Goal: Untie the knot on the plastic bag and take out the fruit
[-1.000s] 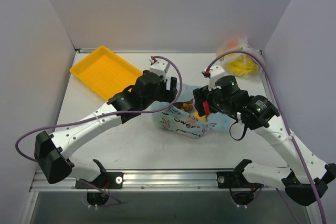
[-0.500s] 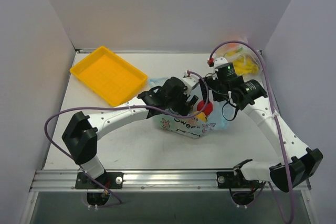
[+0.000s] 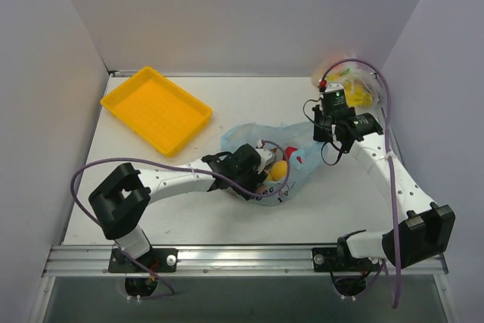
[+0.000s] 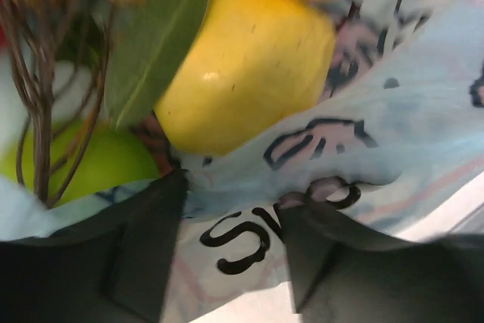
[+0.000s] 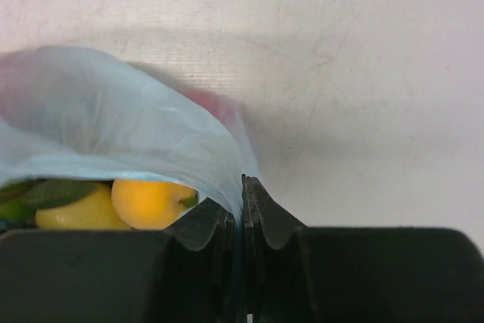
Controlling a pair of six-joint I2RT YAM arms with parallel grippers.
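At tip of R gripper: jaws pressed together on thin edge of plastic bag, film pinched betw. them. L gripper was low against bag's printed side, jaws apart, lettering panel in gap; real grip not sure. Bag lay mid table betw. both arms, mouth open, fruit inside: yellow pear, orange, green apple, brown twiggy bunch. Yellow tray stood far left, well apart; clear bag in far right corner.
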